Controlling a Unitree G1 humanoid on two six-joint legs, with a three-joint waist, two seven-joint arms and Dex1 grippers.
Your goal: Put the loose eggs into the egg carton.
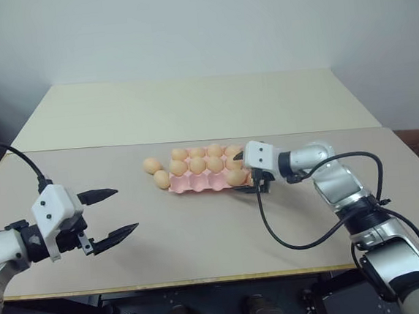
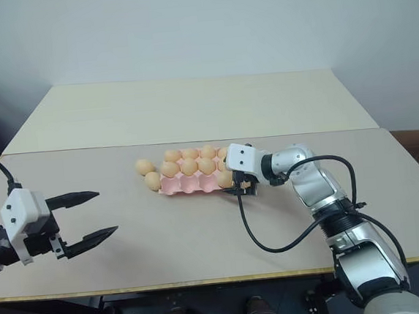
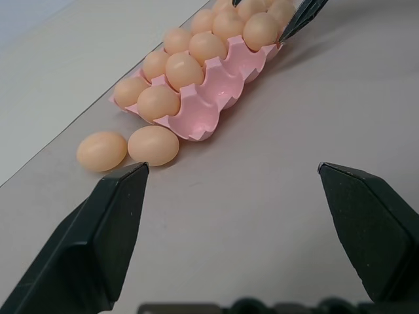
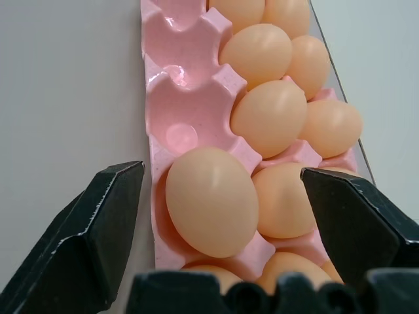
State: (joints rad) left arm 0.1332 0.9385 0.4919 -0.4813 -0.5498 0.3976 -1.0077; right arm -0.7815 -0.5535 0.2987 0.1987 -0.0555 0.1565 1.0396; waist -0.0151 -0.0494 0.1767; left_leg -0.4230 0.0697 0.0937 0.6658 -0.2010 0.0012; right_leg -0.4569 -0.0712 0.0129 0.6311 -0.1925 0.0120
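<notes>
The right gripper (image 4: 216, 196) stands spread wide at the right end of the egg carton (image 1: 197, 184), straddling a seated egg (image 4: 211, 201) without touching it. The left gripper (image 1: 112, 213) is fully spread, empty. Two loose eggs (image 1: 156, 172) lie just left of the egg carton.

Beige table (image 1: 201, 231): pink egg carton (image 1: 197, 185) mid-table; 2 loose eggs (image 1: 156, 172) just beside its left end.

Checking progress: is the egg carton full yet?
Not full: the egg carton has empty near-row cells, and two loose eggs lie beside it.

Both grippers' fingers (image 4: 98, 229) wide apart
</notes>
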